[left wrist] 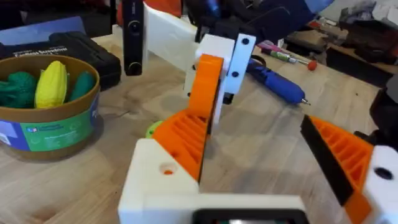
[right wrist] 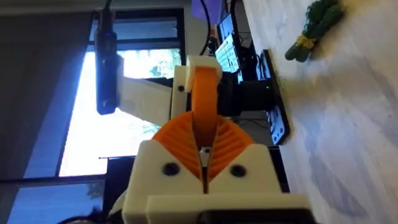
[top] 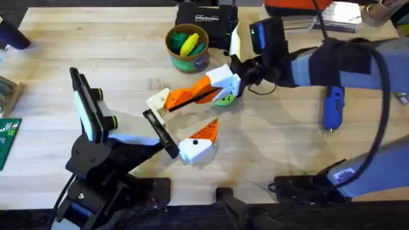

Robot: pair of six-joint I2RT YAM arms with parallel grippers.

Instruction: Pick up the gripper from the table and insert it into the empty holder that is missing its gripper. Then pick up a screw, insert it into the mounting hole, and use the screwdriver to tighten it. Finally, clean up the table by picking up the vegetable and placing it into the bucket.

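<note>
My left gripper (top: 203, 110) stands open above the table (top: 268, 153). Each of its white holders (left wrist: 158, 180) carries an orange ribbed gripper wedge (left wrist: 183, 137); the other wedge (left wrist: 345, 158) is off to the side. My right gripper (top: 206, 88) is shut, and its orange tips touch the far left finger's wedge. I cannot tell if anything small sits between its pads (right wrist: 230, 140). The blue screwdriver (top: 333, 108) lies on the table under the right arm. The vegetable (right wrist: 314, 28) lies on bare wood. The bucket (top: 187, 48) stands behind the grippers with toy food in it.
A lime-green ring disc (top: 225, 99) lies under the right gripper. A black case (top: 204, 19) sits behind the bucket. A green circuit board (top: 6, 137) lies at the left edge. Bare wood opens to the front right.
</note>
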